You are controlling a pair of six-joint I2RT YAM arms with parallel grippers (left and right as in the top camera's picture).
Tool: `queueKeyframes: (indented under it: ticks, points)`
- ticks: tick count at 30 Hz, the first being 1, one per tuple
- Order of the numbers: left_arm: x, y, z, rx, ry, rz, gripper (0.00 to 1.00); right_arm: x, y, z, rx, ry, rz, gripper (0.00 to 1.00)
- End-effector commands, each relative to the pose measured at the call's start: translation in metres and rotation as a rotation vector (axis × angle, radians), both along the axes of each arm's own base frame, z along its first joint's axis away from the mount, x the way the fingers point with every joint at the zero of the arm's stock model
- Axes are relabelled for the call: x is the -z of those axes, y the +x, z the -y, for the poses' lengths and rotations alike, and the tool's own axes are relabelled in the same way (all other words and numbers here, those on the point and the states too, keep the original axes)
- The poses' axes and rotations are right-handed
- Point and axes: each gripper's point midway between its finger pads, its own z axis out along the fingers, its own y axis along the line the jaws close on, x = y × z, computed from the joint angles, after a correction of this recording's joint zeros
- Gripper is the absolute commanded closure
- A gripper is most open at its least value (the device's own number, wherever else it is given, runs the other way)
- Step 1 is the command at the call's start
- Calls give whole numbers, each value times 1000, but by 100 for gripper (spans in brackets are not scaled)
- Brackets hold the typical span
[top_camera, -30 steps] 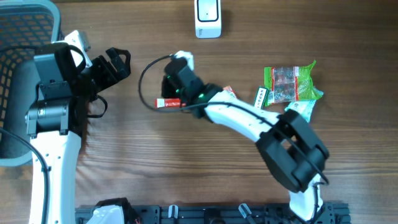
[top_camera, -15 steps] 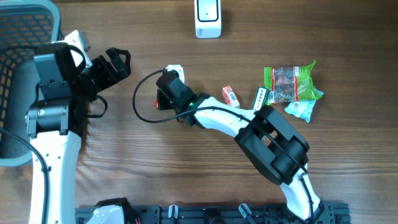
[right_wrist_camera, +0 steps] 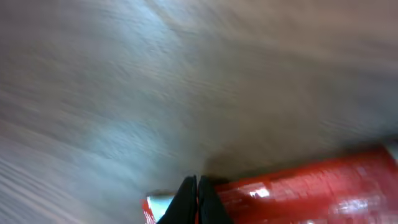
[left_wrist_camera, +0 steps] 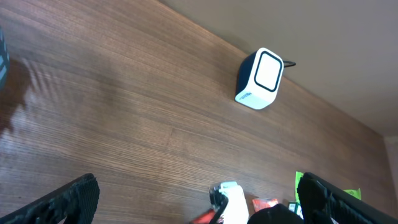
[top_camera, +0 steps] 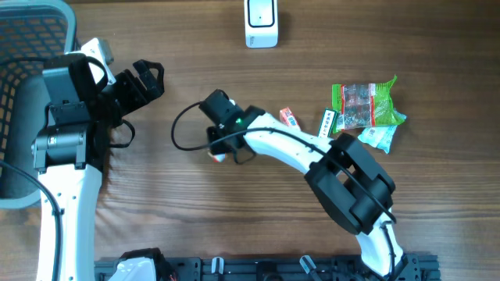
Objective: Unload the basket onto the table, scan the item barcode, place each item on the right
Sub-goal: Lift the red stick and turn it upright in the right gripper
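- The right wrist view was blurred. The right gripper (right_wrist_camera: 198, 198) had its fingers together beside a flat red packet (right_wrist_camera: 298, 190); whether it pinched the packet was unclear.
- Overhead, the arm hid most of that packet, mid-way across the wooden bench (top_camera: 156, 203).
- The left gripper (top_camera: 148, 80) stood wide apart, holding nothing.
- The left wrist view showed the dark side of the white box-shaped scanner (left_wrist_camera: 260, 79), unseen overhead.

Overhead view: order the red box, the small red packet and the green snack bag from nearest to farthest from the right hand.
1. Red box, at the tips of the right hand, mid-table.
2. Small red packet, off to the right.
3. Green snack bag, far right.
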Motion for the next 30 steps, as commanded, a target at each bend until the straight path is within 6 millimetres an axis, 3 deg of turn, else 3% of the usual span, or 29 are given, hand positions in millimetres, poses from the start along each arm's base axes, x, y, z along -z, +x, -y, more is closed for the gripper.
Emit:
queueKeyframes:
  ticks: [1, 4, 7, 10, 12, 13, 14, 18, 23, 27, 30]
  points:
    - [0, 1, 1, 19, 6, 5, 0, -34, 13, 18, -28, -18, -4, 95]
    - [0, 1, 1, 19, 6, 5, 0, -43, 15, 42, 1, -52, -80, 90]
    - [0, 1, 1, 19, 6, 5, 0, -58, 20, 45, 27, 21, -145, 90]
    - [0, 1, 1, 19, 6, 4, 0, -59, 24, 54, 53, 30, -165, 88]
    - [0, 1, 1, 19, 6, 5, 0, -54, 21, 58, 64, 20, -183, 43]
    - [0, 1, 1, 19, 6, 5, 0, -50, 18, 61, 85, 12, -198, 28]
    - [0, 1, 1, 19, 6, 5, 0, -46, 15, 62, 118, 5, -215, 27]
    - [0, 1, 1, 19, 6, 5, 0, -26, 5, 62, 214, 3, -252, 25]
    - [0, 1, 1, 19, 6, 5, 0, 1, -13, 57, 309, -11, -275, 35]
    - [0, 1, 1, 19, 6, 5, 0, 12, -8, 55, 343, -60, -165, 47]
    - [0, 1, 1, 19, 6, 4, 0, 11, 2, 57, 314, -117, -44, 68]
